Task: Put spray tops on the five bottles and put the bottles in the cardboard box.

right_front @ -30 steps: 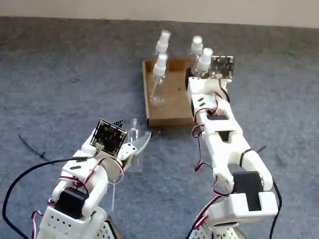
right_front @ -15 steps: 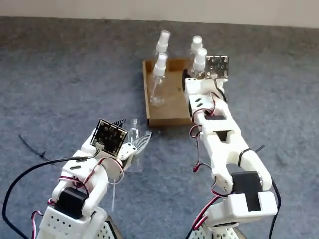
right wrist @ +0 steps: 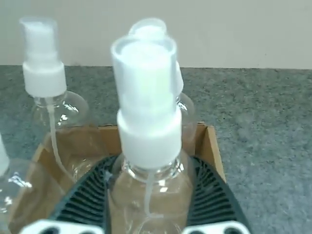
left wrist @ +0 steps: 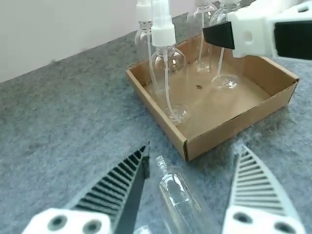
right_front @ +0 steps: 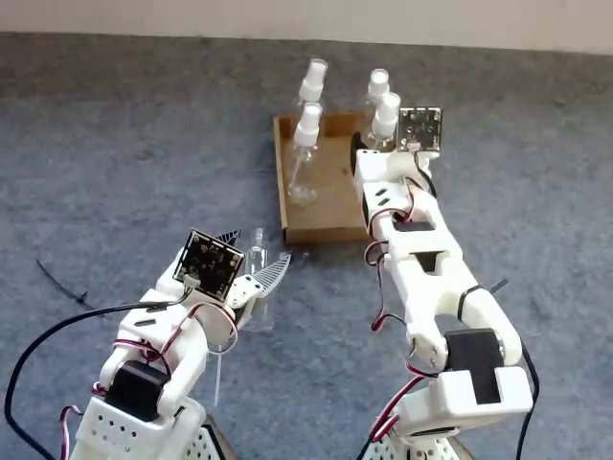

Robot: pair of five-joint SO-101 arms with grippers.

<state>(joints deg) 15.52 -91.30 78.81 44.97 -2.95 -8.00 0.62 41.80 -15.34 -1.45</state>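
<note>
The grey, felt-like worktop [right_front: 115, 144] takes up most of the high view. The right arm [right_front: 431, 278] extends from the lower right of the frame up to the cardboard box [right_front: 330, 196]. The left arm [right_front: 163, 355] sits at the lower left. The cardboard box, a shallow open tray, lies at upper centre.

The right gripper [right wrist: 152, 168] is closed on the held bottle [right_front: 381, 140], with one finger on each side of its shoulder. This bottle is upright over the right half of the box. Its base is at the box floor, but contact cannot be confirmed.

The left gripper [left wrist: 192, 153] is open wide, just below the near wall of the box in the high view. The uncapped bottle [left wrist: 178, 195] is between its jaws, clear of both, with its open neck toward the box.

The front-left bottle [right_front: 304, 168] stands upright inside the box on its left side. The rear-left bottle [right_front: 311, 86] and the rear-right bottle [right_front: 376, 91] stand upright at the far end. Whether their bases are inside the far wall cannot be determined.

Each of these four bottles carries a white spray top [right wrist: 146, 112].

A black cable tie [right_front: 59, 280] lies on the worktop at the left of the frame.
</note>
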